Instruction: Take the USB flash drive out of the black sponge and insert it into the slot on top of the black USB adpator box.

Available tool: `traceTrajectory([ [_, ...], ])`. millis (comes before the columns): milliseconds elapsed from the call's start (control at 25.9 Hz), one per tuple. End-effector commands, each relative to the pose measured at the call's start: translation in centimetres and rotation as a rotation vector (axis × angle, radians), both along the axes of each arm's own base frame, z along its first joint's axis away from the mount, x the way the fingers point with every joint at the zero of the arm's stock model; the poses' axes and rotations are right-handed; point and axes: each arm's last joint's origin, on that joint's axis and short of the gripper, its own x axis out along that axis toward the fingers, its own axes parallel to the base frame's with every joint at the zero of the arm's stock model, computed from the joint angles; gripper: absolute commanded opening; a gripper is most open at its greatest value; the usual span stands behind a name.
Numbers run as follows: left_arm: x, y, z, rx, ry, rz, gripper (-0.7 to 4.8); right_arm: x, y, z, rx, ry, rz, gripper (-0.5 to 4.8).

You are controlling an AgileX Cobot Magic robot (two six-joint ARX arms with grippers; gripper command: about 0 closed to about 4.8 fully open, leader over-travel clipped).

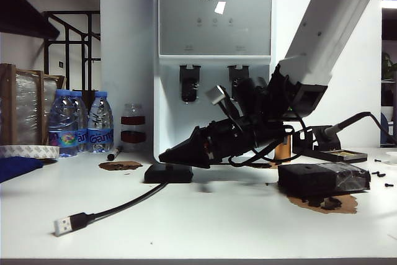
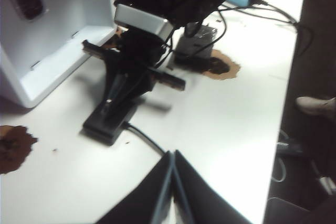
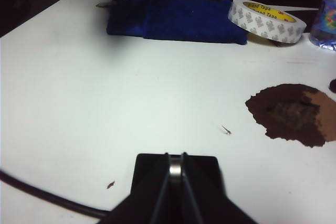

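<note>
White tabletop before a water dispenser (image 1: 214, 60). At centre sits the box (image 1: 168, 173), its cable (image 1: 118, 208) running toward 8 o'clock. Right gripper (image 3: 176, 174) is right over it, jaws pinched on the drive (image 3: 175, 169), seemingly at the slot, though the tip is hidden. Left gripper (image 2: 171, 182) hovers apart from the box, jaws together, holding nothing. Sponge (image 1: 322, 179) lies at 3 o'clock

Right gripper (image 3: 176, 174), drive (image 3: 175, 168) pinched, directly over box (image 1: 168, 173) mid-table. Sponge (image 1: 322, 179) well right of box. Left gripper (image 2: 172, 182) well away from box, off the table, pressed together.
</note>
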Motion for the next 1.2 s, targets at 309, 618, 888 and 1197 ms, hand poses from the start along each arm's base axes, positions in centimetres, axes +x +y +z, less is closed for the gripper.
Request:
traceTrajectory([
  [309, 0.5, 0.2, 0.2, 0.065, -0.058, 0.045, -0.04, -0.4, -0.5, -1.6, -0.097, 0.227, -0.139, -0.02],
  [618, 0.5, 0.2, 0.2, 0.072, -0.057, 0.051, -0.04, -0.7, -0.8, -4.2, -0.165, 0.111, -0.097, -0.02],
  [888, 0.5, 0.2, 0.2, 0.072, -0.056, 0.051, -0.04, -0.7, -0.8, -4.6, -0.182, 0.102, -0.108, -0.02],
  [1197, 0.5, 0.2, 0.2, 0.071, -0.055, 0.051, -0.04, -0.6, -0.8, -4.2, -0.161, 0.094, -0.093, 0.84],
])
